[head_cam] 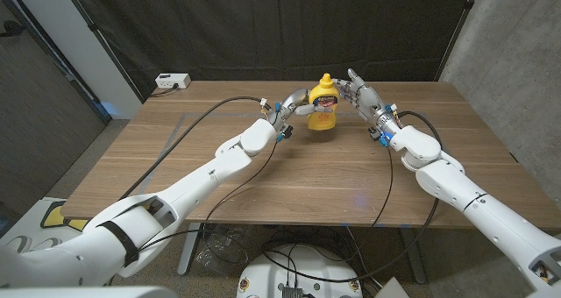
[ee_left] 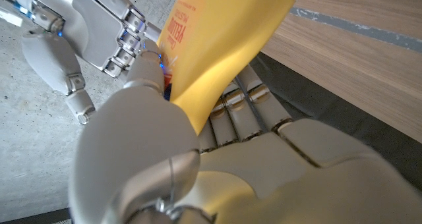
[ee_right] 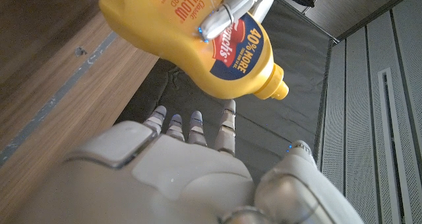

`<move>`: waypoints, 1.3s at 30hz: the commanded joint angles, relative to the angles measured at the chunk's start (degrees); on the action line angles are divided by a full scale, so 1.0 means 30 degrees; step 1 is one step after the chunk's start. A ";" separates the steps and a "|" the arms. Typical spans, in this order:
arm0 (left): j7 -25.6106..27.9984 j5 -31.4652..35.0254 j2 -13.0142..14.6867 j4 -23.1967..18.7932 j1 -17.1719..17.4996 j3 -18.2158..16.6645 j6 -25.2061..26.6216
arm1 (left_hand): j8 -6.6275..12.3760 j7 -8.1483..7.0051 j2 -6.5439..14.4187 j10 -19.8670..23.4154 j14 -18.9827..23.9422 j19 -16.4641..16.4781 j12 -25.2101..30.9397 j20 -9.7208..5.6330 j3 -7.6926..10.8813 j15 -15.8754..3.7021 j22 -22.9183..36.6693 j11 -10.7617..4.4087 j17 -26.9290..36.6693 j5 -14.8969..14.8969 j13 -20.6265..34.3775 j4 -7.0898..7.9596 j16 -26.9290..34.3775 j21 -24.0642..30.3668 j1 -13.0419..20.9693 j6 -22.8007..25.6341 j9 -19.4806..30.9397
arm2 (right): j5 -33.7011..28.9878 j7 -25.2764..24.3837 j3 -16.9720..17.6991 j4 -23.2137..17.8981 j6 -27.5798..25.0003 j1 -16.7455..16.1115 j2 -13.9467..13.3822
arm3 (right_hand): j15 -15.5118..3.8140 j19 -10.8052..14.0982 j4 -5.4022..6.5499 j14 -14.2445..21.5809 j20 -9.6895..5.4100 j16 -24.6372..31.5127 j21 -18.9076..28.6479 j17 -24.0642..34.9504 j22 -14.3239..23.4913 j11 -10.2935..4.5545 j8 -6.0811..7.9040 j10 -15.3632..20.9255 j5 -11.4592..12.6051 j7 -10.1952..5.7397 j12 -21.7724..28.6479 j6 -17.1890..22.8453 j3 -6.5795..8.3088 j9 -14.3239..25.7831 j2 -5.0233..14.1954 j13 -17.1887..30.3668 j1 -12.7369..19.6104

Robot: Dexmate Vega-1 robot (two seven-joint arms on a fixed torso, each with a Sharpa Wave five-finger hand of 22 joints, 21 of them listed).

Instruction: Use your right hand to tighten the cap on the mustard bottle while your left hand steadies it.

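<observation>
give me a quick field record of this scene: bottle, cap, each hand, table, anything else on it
bottle: yellow mustard bottle, held upright in the air above the far middle of the table
cap: yellow cap on top, no hand on it
left hand: left hand grips the bottle's body from its left side
right hand: right hand beside the cap, fingers apart, holding nothing
table: wooden table
other: white box at the far left corner
task stage: bottle steadied, cap not yet grasped
</observation>
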 commanded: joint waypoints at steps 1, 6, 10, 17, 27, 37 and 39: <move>-0.0649 -0.0145 -0.0078 -0.0024 -0.0011 0.0192 -0.0040 | 0.0066 0.0664 0.0657 0.0456 0.0161 -0.0056 0.0100 0.0058 0.3455 -0.0105 0.0059 -0.0268 0.0076 -0.0021 0.0050 0.3219 0.0119 -0.0017 0.0260 0.1204 0.0059 | -0.0111 0.0379 -0.0379 0.0184 -0.0314 0.0673 0.0121 | 0.0111 -0.4080 -0.0018 -0.1008 0.0170 -0.0016 -0.0010 0.0029 -0.0008 0.0054 0.0153 -0.0077 -0.0025 -0.0244 -0.0028 0.0260 -0.0004 0.0010 -0.0029 0.0071 0.0165; -0.0696 -0.0090 -0.0241 0.0259 -0.0177 0.0266 -0.0068 | 0.0060 0.0700 0.0642 0.0462 0.0168 -0.0049 0.0096 0.0046 0.3502 -0.0070 0.0059 -0.0224 0.0076 -0.0020 0.0050 0.3217 0.0117 -0.0026 0.0235 0.1237 0.0062 | -0.0003 0.0295 -0.0243 -0.0064 -0.0369 0.0523 -0.0024 | 0.0111 -0.4062 -0.0019 -0.0980 0.0173 0.0015 -0.0006 0.0030 -0.0006 0.0047 0.0294 -0.0087 -0.0023 -0.0363 -0.0019 0.0585 -0.0010 0.0002 -0.0014 0.0073 0.0163; -0.0781 -0.0085 -0.0372 0.0521 -0.0306 0.0347 -0.0061 | 0.0059 0.0701 0.0632 0.0451 0.0160 -0.0040 0.0088 0.0051 0.3533 -0.0074 0.0060 -0.0238 0.0075 -0.0021 0.0051 0.3214 0.0111 -0.0030 0.0220 0.1264 0.0064 | -0.0006 0.0364 -0.0200 -0.0010 -0.0181 0.0506 -0.0054 | 0.0119 -0.4062 -0.0025 -0.1001 0.0194 0.0014 -0.0009 0.0029 -0.0006 0.0030 0.0348 -0.0109 -0.0020 -0.0463 -0.0021 0.0713 -0.0003 0.0001 0.0009 0.0074 0.0176; -0.0624 -0.0087 -0.0462 0.0593 -0.0277 0.0354 0.0166 | 0.0016 0.0694 0.0626 0.0393 0.0141 -0.0065 0.0059 0.0055 0.3601 -0.0052 0.0062 -0.0205 0.0076 -0.0022 0.0052 0.3215 0.0101 -0.0055 0.0185 0.1217 0.0067 | 0.0129 0.0396 -0.0125 0.0021 -0.0138 0.0412 -0.0094 | 0.0103 -0.4046 -0.0051 -0.0964 0.0256 0.0049 -0.0008 0.0026 -0.0003 0.0013 0.0601 -0.0074 -0.0011 -0.0807 0.0015 0.1329 0.0041 0.0013 0.0111 0.0077 0.0249; -0.0314 -0.0047 -0.0441 0.0527 -0.0199 0.0283 0.0217 | -0.0006 0.0669 0.0596 0.0432 0.0117 -0.0069 0.0070 0.0058 0.3703 -0.0017 0.0063 -0.0213 0.0074 -0.0020 0.0055 0.3203 0.0090 -0.0080 0.0138 0.1242 0.0072 | 0.0279 0.0609 -0.0191 0.0506 -0.0063 0.0518 0.0033 | 0.0115 -0.4039 -0.0085 -0.0902 0.0292 0.0084 -0.0011 0.0028 0.0001 0.0024 0.0917 0.0059 -0.0015 -0.0942 0.0087 0.2080 0.0059 0.0083 0.0162 0.0080 0.0307; -0.0218 -0.0087 -0.0474 0.0606 -0.0267 0.0253 0.0440 | -0.0040 0.0705 0.0582 0.0416 0.0134 -0.0076 0.0059 0.0071 0.3799 -0.0048 0.0065 -0.0203 0.0074 -0.0019 0.0057 0.3198 0.0095 -0.0105 0.0089 0.1230 0.0076 | 0.0319 0.0350 -0.0024 0.0403 0.0039 0.0306 0.0000 | 0.0117 -0.4011 -0.0081 -0.0836 0.0262 0.0113 -0.0005 0.0036 0.0009 -0.0049 0.1472 0.0200 -0.0022 -0.1023 0.0159 0.3396 0.0042 0.0231 0.0214 0.0083 0.0290; -0.0179 -0.0101 -0.0484 0.0618 -0.0273 0.0240 0.0497 | -0.0042 0.0701 0.0579 0.0426 0.0128 -0.0080 0.0062 0.0076 0.3815 -0.0052 0.0066 -0.0223 0.0074 -0.0019 0.0058 0.3197 0.0092 -0.0110 0.0081 0.1233 0.0077 | 0.0362 0.0304 0.0024 0.0359 0.0071 0.0246 0.0001 | 0.0115 -0.4010 -0.0080 -0.0809 0.0259 0.0122 -0.0006 0.0037 0.0010 -0.0050 0.1544 0.0270 -0.0024 -0.1040 0.0188 0.3562 0.0038 0.0255 0.0221 0.0084 0.0286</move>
